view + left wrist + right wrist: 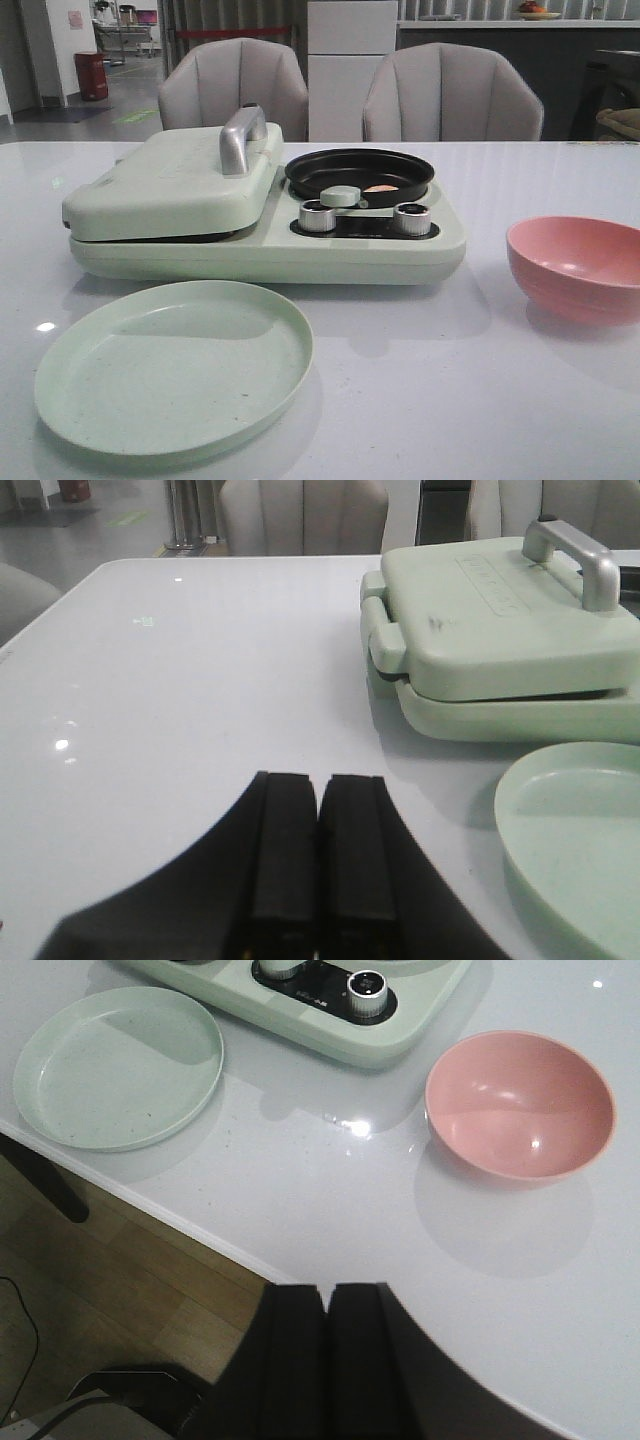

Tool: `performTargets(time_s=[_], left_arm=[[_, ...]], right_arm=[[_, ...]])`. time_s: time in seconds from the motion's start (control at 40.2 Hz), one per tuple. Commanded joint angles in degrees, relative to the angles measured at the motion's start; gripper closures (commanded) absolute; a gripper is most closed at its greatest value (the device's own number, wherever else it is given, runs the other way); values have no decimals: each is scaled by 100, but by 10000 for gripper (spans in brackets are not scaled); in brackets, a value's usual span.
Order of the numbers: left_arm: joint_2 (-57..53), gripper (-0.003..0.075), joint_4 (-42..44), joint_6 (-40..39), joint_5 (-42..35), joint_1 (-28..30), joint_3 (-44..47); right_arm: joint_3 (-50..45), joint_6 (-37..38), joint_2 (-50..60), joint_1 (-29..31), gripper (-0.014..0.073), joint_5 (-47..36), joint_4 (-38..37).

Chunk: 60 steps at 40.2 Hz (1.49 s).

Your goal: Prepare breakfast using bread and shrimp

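Shrimp in black pan (plate, bowl bare); pincers closed, holding nothing.

Grill lid shut, so we can't see plates or any bread under it. In black pan only orange-pink sliver shows behind green knob; too small to call shrimp. Pink bowl cut by right edge in front view. Green plate cropped in left wrist view.
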State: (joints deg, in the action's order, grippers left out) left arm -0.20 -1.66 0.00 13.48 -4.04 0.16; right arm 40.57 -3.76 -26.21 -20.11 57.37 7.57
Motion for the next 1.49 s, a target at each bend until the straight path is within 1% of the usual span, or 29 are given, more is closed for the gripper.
performTargets(time_s=[0.0,0.149,0.249,0.423,0.573,1.394,1.469], left_arm=[[-114,622,166,-209,-927,-2,182],[-114,622,166,-243,-1127,-2,166],[-114,622,166,-587,-1175,-2,166],[-114,622,166,-587,-1199,-2,166],[-114,622,166,-587,-1493,-2,166],[-103,622,166,-587,-1481,-2,166],[-103,622,166,-587,-1481,-2,166]], right_arm=[[150,-28,-40,2,559,-370,-1],[150,-28,-40,2,559,-376,-1],[150,-28,-40,2,559,-376,-1],[150,-28,-40,2,559,-376,-1],[150,-28,-40,2,559,-376,-1],[150,-28,-40,2,559,-376,-1],[22,-161,103,86,559,-595,-189]])
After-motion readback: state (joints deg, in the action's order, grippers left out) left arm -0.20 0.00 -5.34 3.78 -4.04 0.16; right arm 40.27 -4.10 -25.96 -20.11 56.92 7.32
